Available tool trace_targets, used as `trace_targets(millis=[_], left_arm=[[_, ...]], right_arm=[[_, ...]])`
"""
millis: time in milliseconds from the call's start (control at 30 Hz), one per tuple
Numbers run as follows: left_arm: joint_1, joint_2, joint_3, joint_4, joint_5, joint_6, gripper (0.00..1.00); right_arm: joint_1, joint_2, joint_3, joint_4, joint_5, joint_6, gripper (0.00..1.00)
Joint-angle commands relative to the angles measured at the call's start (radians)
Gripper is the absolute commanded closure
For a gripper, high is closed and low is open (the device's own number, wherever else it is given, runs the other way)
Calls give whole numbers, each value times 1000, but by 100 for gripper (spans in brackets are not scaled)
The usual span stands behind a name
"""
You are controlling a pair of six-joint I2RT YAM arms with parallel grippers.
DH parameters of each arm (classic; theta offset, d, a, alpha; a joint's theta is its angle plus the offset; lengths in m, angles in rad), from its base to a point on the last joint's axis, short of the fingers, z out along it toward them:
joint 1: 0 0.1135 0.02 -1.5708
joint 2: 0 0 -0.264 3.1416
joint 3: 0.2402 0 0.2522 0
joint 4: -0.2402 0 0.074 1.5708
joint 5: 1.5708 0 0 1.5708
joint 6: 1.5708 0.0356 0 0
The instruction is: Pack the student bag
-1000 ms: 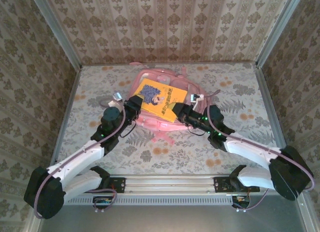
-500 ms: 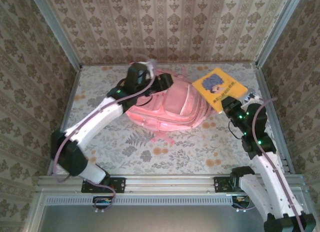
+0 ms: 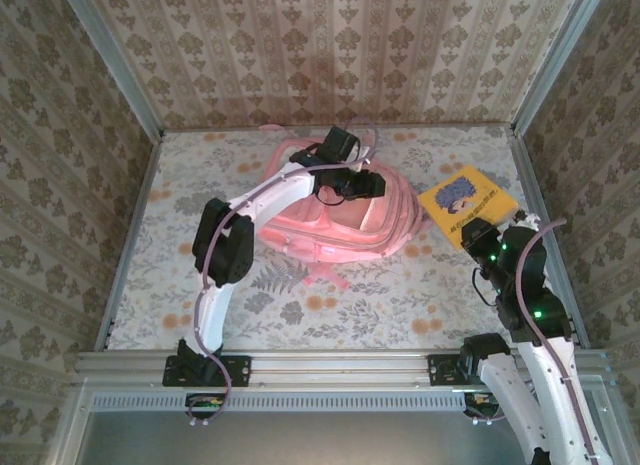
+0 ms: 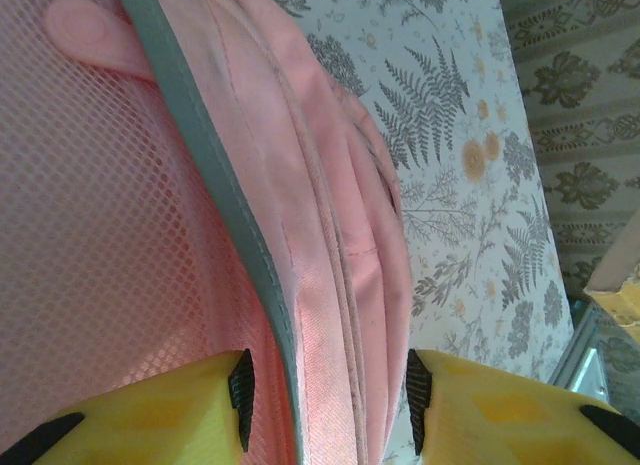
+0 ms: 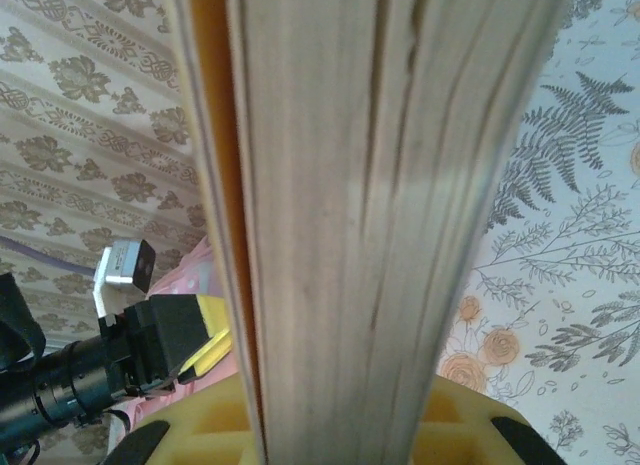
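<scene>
Where the bag lies: the bag (image 3: 345,230) is set flat at the far middle of the table (image 3: 300,305), front pockets upward. No shift from its place of half a second ago is noted.
Left gripper, change: the left gripper (image 3: 367,183) has been swung from the bag's far left corner to above the bag's right part. The left arm (image 3: 270,195) is now laid across the bag's left half.
Left gripper, state: the jaws are stood about half apart, with a fold of the bag's rim (image 4: 330,285) between the pads (image 4: 241,390). Whether the fold is pinched or merely straddled cannot be told.
Book, change: the book (image 3: 468,197) has been brought to the right. It is held in the air just right of the bag, apart from it.
Right gripper, state: the right gripper (image 3: 482,237) is closed tight on the book's near edge.
Meaning for task: by judgement, the rim is being taken up so that the bag can be held open while the book is kept waiting beside it. Nothing is judged packed yet.
Hidden: from above, the bag's opening is covered by the left arm, so whether it is unzipped cannot be made out.
Cut off: the book's cover is turned away from the right wrist camera, which is presented with the page edges. The bag's outline is cropped at the left wrist.
</scene>
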Motion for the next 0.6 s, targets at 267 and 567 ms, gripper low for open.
trace_targets(millis=[267, 567], left_arm=[[-30, -4, -26, 27, 71, 9, 57], [-33, 58, 38, -94, -41, 44, 59]], right_arm=[[20, -23, 8, 92, 26, -42, 100], [20, -27, -1, 98, 6, -26, 100]])
